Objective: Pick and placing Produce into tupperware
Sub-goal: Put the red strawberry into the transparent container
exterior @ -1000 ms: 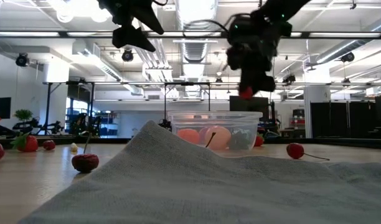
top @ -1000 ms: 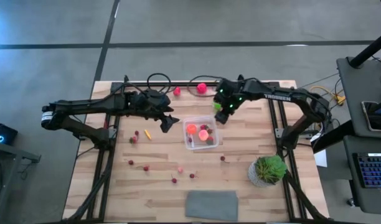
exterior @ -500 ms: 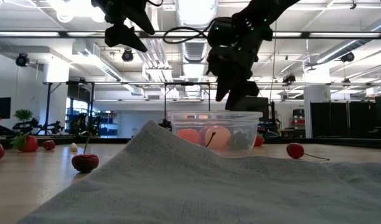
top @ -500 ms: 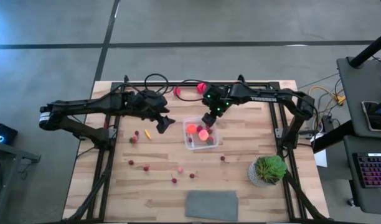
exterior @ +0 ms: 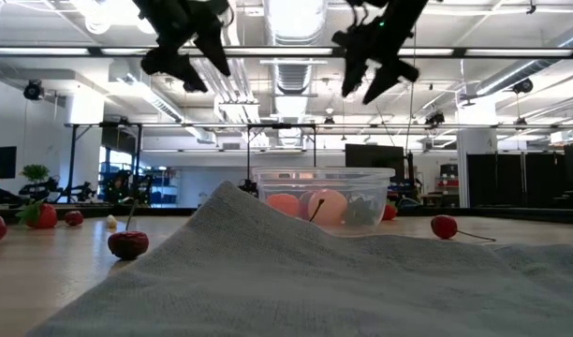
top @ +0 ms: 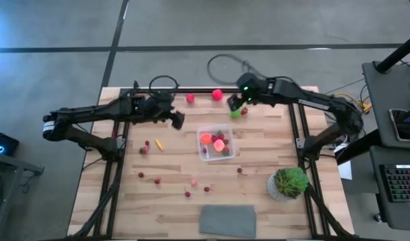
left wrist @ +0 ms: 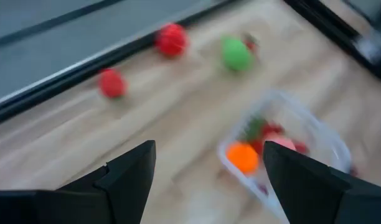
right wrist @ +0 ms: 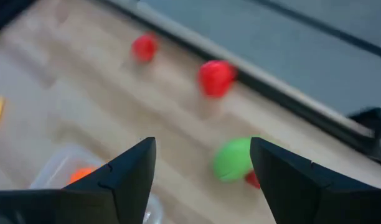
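The clear tupperware (top: pixel 216 142) sits mid-table and holds orange, pink and dark red pieces; it also shows in the low view (exterior: pixel 324 178). A green piece (top: pixel 236 112), a pink-red one (top: pixel 218 94) and a red one (top: pixel 190 98) lie near the far edge. Small berries (top: pixel 157 180) are scattered on the near left. My right gripper (top: pixel 235 104) hangs open and empty above the green piece (right wrist: pixel 234 158). My left gripper (top: pixel 177 119) hovers open to the left of the tub (left wrist: pixel 284 149), high above the table (exterior: pixel 188 67).
A potted plant (top: pixel 289 182) stands at the near right. A flat grey cloth (top: pixel 228 219) lies at the near edge and fills the low view's foreground (exterior: pixel 268 271). A small yellow piece (top: pixel 159 143) and more berries (top: pixel 239 170) dot the board.
My right gripper, which had a red piece at its tips, swung over the tub and dipped toward it. It then pulled back up and toward the far edge, and now stands open and empty. My left gripper drifted slightly toward the far-left.
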